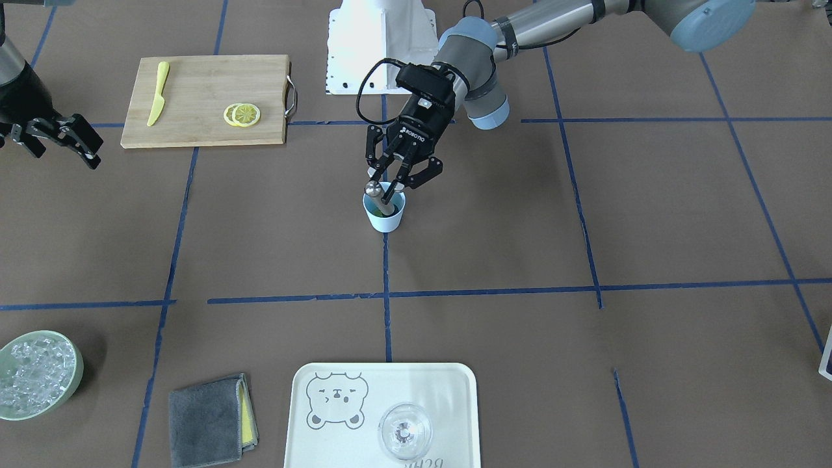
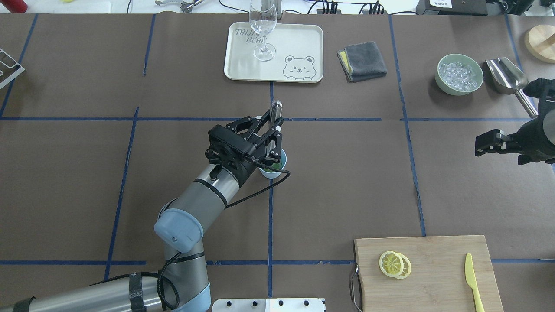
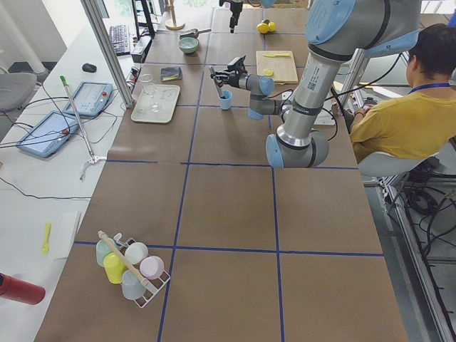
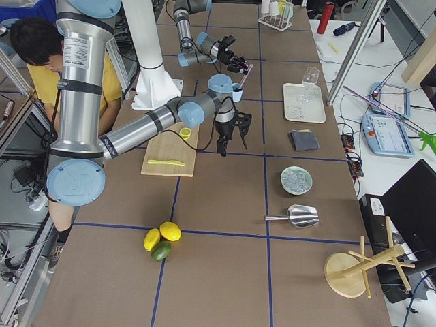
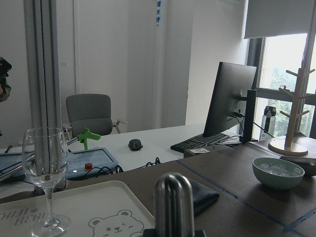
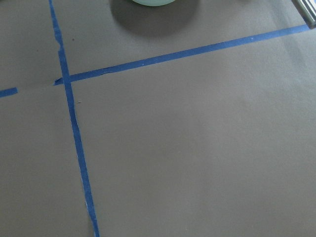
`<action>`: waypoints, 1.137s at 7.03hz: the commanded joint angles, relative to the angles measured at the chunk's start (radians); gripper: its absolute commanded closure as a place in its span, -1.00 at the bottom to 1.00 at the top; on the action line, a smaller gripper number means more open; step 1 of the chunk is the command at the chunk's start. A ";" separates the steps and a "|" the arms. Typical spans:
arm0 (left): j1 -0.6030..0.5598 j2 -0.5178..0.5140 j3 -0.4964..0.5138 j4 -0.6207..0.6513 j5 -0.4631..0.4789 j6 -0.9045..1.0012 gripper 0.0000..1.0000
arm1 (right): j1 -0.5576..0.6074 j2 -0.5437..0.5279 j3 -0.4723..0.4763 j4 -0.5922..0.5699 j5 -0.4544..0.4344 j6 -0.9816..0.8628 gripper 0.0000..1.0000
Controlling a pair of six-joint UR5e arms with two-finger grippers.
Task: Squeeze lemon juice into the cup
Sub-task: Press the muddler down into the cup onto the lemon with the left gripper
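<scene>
The light-blue cup (image 1: 385, 214) stands at the table's middle; it also shows in the overhead view (image 2: 277, 167). My left gripper (image 1: 390, 182) hangs just above its mouth, shut on a metal muddler (image 1: 377, 195) that leans with its lower end inside the cup. The muddler's round top shows in the overhead view (image 2: 276, 105) and in the left wrist view (image 5: 174, 202). Something yellow-green lies in the cup's bottom; I cannot tell what. Two lemon slices (image 1: 242, 115) lie overlapped on the wooden board (image 1: 201, 78). My right gripper (image 1: 55, 140) hovers open and empty beside the board.
A yellow knife (image 1: 158, 92) lies on the board. A green bowl of ice (image 1: 36, 376), a grey cloth (image 1: 208, 419) and a tray (image 1: 338, 390) with a clear glass (image 1: 404, 431) sit along the far side. A metal scoop (image 2: 507, 78) lies by the bowl.
</scene>
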 commanded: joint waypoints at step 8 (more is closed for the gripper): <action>0.023 0.009 0.017 -0.002 0.003 0.001 1.00 | 0.009 0.002 0.000 0.000 0.017 -0.002 -1.00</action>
